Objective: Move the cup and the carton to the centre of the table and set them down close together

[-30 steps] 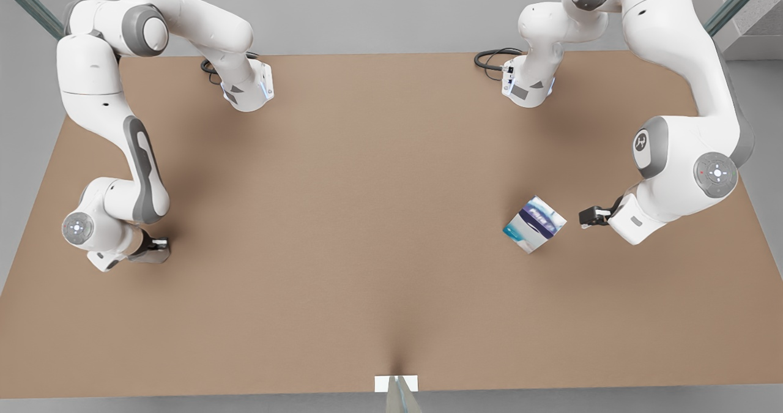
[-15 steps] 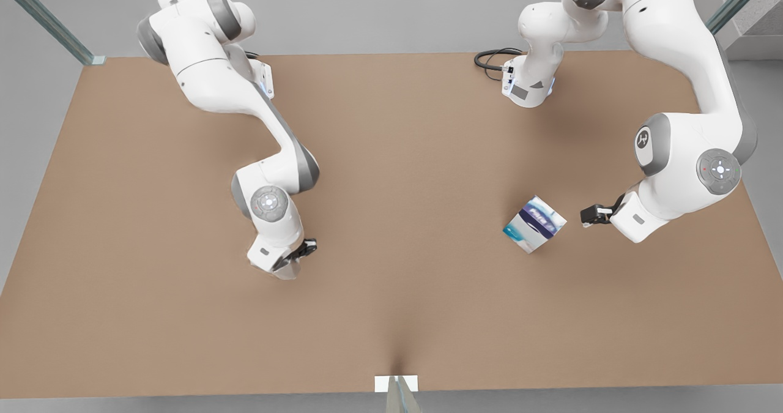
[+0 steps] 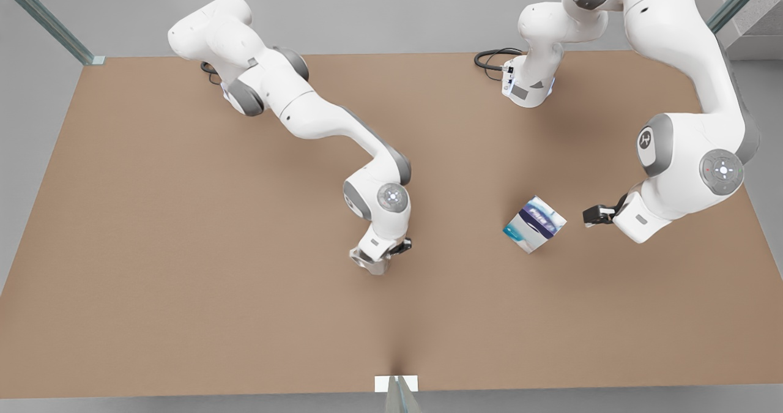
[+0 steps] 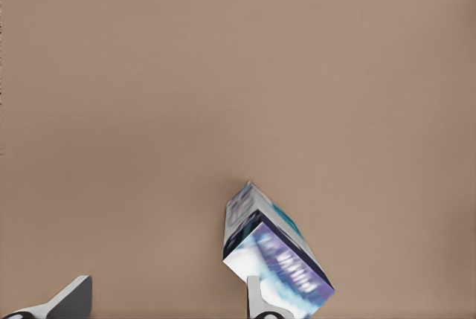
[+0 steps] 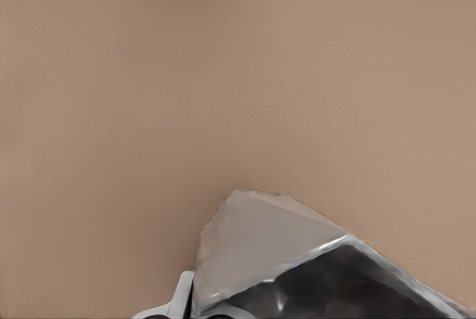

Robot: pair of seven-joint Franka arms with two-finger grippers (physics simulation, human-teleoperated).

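Cup [image 3: 369, 260] sits clamped in the right claw [image 3: 391, 251] mid-table.

A plain matte brown table [image 3: 183, 266] spanned the scene, its top unmarked. A white carton [image 3: 534, 224] with a dark blue-purple band and teal patches stood on it toward the front view's right, turned corner-on to the table's edges. Two white arm bases were mounted along the far edge, a black cable [image 3: 491, 60] coiled beside one.
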